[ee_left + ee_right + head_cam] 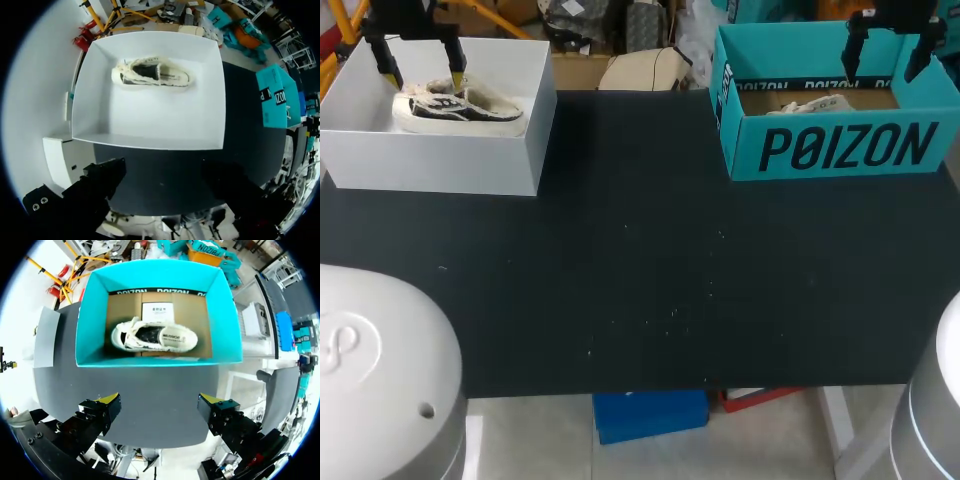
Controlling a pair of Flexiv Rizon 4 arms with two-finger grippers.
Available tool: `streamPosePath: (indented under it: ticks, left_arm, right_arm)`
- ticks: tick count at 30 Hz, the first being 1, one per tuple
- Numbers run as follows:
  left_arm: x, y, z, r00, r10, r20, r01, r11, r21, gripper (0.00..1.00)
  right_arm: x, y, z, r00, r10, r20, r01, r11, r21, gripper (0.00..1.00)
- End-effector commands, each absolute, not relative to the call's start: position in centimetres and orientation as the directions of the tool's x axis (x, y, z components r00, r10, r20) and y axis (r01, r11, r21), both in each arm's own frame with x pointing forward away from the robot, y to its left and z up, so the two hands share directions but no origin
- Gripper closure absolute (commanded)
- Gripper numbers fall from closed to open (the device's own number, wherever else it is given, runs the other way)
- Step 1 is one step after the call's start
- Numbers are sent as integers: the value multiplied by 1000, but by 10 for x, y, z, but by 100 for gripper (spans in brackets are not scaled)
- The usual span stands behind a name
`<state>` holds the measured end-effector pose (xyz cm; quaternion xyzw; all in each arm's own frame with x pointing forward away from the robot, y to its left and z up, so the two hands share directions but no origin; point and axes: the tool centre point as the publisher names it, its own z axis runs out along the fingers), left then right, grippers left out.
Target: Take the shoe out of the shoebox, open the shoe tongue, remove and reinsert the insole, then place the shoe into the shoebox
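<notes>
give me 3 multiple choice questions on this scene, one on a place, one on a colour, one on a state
1. Where on the table is the white shoebox?
A. front middle
B. back left
C. back right

2. What colour is the right-hand shoebox?
A. teal
B. red
C. brown

3. How is the left gripper?
A. shut on the shoe
B. shut on a box wall
C. open, above the shoe

Answers: 1 B, the head view shows it at the far left corner. 2 A, its walls are teal in the head and right wrist views. 3 C, its fingers stand apart and touch nothing.
</notes>
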<state>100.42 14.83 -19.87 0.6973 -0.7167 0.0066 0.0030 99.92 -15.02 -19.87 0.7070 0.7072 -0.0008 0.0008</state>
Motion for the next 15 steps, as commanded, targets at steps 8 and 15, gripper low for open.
streamPosePath:
  ticks: [8,15]
  left_arm:
    - [979,175,-187,-970,-242,-2,-241,968,-65,0]
    - [975,187,-189,-995,-22,-98,-26,999,39,0]
  right_arm:
    - [999,-150,-199,0,1000,-1,1000,0,0,0]
    - [999,-150,-199,0,1000,-1,1000,0,0,0]
